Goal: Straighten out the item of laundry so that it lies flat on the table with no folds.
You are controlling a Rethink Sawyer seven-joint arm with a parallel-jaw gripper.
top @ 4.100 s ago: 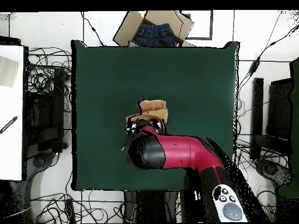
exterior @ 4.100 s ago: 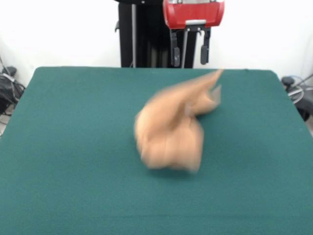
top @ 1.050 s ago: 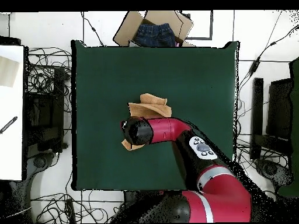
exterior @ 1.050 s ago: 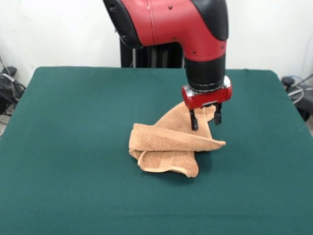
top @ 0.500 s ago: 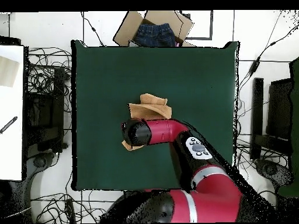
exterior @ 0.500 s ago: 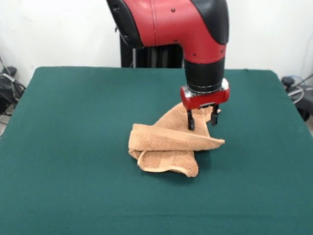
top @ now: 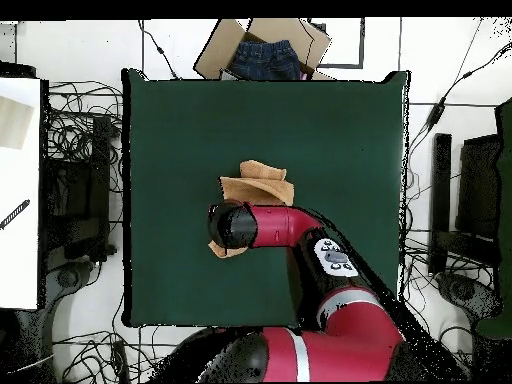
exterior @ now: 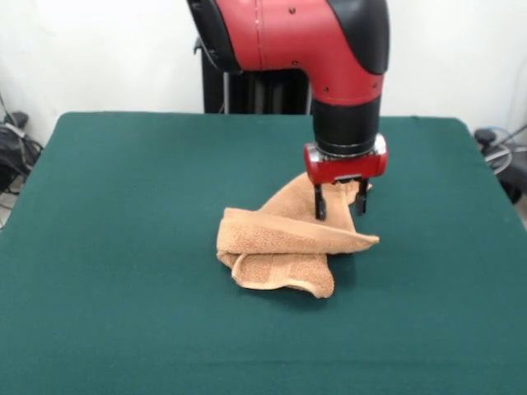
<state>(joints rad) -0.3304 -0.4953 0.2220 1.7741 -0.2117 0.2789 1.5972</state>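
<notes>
My tool (exterior: 338, 207) sits right over the far raised corner of the towel (exterior: 284, 247), fingers spread with a clear gap and straddling that peak of cloth, not pinching yet as far as I can tell. The towel is near the middle of the surface (exterior: 123, 247), bunched and folded over itself: a thick folded band runs across the front view from the left hump to a point at the right, with a lower flap poking out toward the camera. Key relation: the bulk of the cloth lies down-left of the tool in the front view, toward the camera, and the tool is at the towel's far-right tip. In the overhead view the arm's wrist covers part of the towel (top: 256, 184), with most of it showing just above the wrist and a small bit peeking out below-left. My guess: close on this corner and pull away from the bulk to open the fold. Risk is dragging the whole wad instead.
</notes>
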